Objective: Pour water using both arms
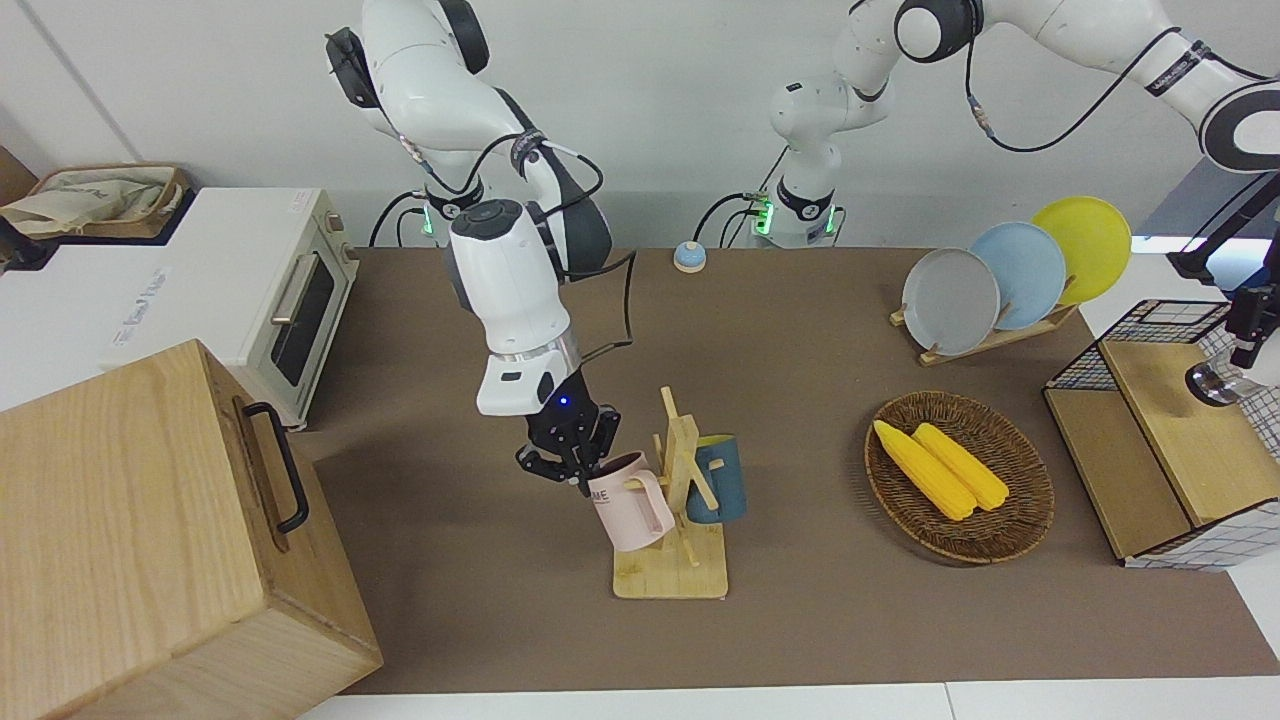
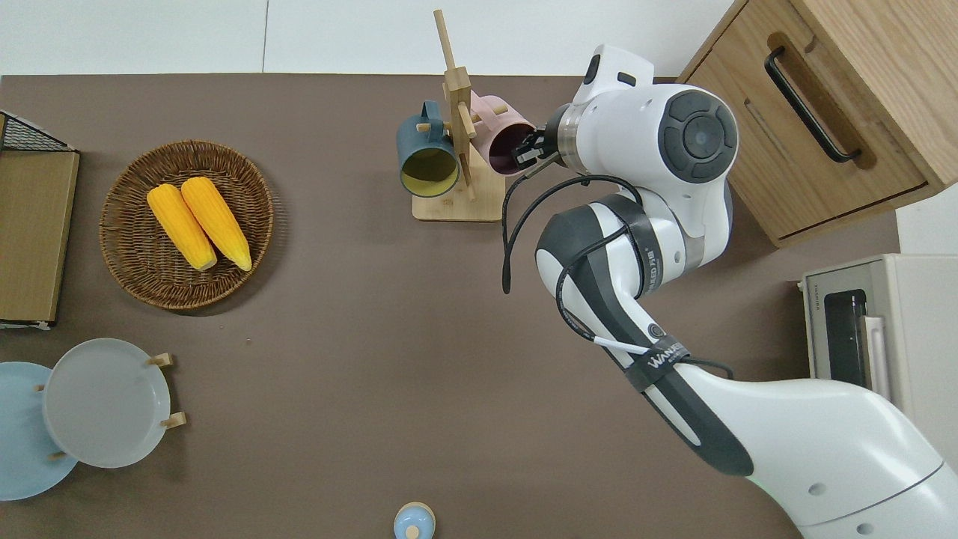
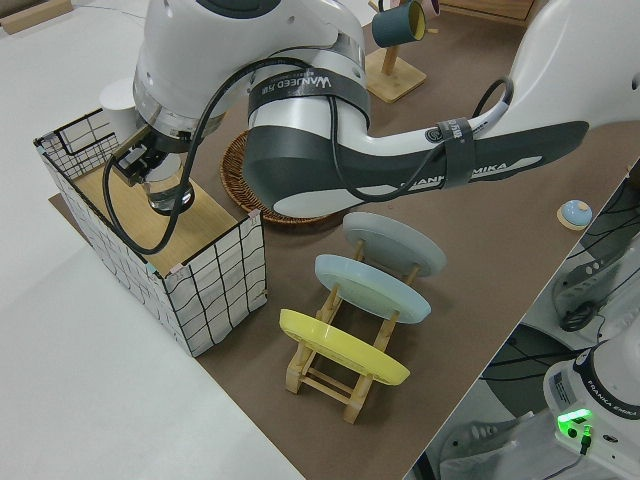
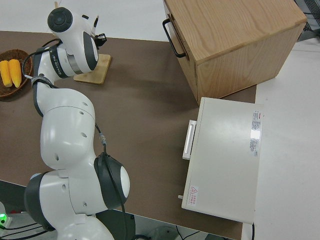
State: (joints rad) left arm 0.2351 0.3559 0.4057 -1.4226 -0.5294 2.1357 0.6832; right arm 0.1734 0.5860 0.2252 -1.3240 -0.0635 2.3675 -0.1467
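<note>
A pink mug (image 1: 632,510) (image 2: 500,144) hangs on a wooden mug rack (image 1: 682,455) (image 2: 458,105) opposite a dark blue mug (image 1: 722,480) (image 2: 428,161). My right gripper (image 1: 580,470) (image 2: 526,148) is at the pink mug's rim, with the mug still on its peg. My left gripper (image 1: 1245,345) (image 3: 148,172) reaches into a wire-sided shelf (image 1: 1150,320) (image 3: 215,280) at the left arm's end of the table. It holds a small clear glass-like vessel (image 3: 168,197) (image 1: 1210,385) above the wooden shelf. Water is out of view.
A wicker basket (image 1: 1030,500) with two corn cobs lies between the mug rack and the wire shelf. A stand with three plates (image 1: 1010,275) is nearer to the robots. A wooden cabinet (image 1: 150,530) and a toaster oven (image 1: 290,300) fill the right arm's end. A small blue bell (image 1: 689,257) sits by the bases.
</note>
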